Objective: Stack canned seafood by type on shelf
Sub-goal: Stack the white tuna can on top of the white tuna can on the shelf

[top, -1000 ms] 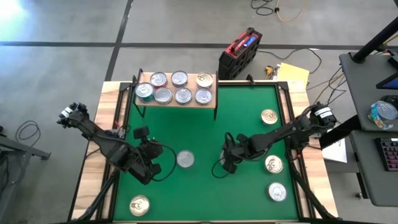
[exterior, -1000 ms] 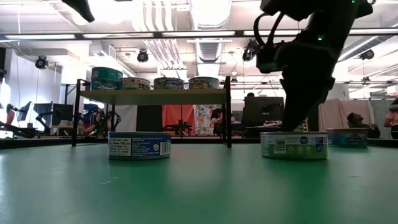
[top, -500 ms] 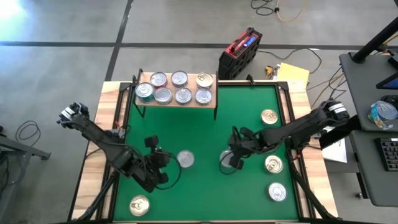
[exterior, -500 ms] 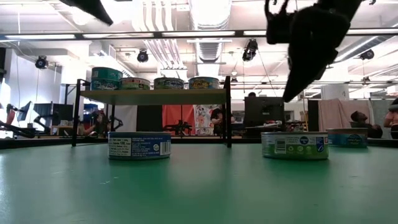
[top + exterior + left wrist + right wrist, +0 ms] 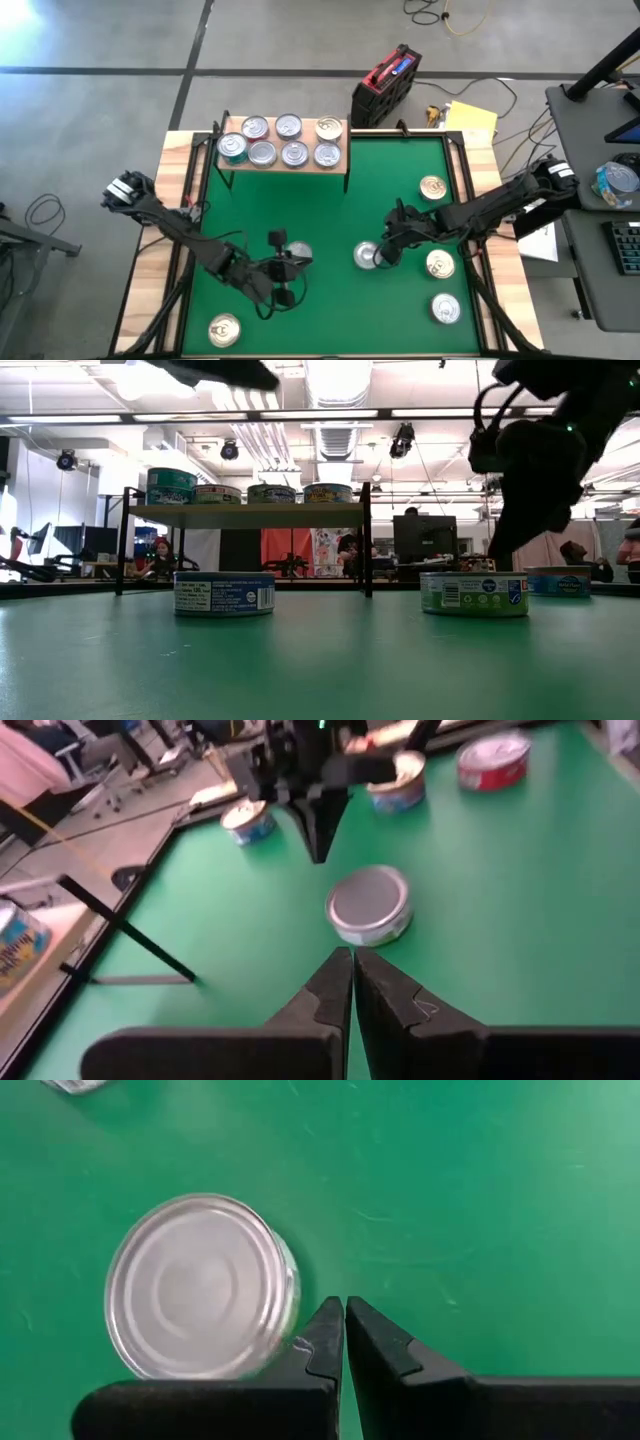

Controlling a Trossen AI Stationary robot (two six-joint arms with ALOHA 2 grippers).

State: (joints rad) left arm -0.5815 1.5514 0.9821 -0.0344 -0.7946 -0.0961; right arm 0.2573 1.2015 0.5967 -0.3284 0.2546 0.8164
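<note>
I see both tools closed and empty: right tool (image 5: 388, 253) beside the silver flat round tin (image 5: 366, 256), left tool (image 5: 296, 262) mid-mat. Green mat (image 5: 330, 210) between them and the light-wood shelf (image 5: 338, 135) lies open.

Dark jointed arms (image 5: 180, 229); black cables

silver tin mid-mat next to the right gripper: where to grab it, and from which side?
Grip the silver tin across its round side wall, coming straight down from above. It lies flat on the green mat with bare mat all round, and its low wall leaves little for a sideways approach. The right gripper, now shut beside it, would have to open first.
</note>
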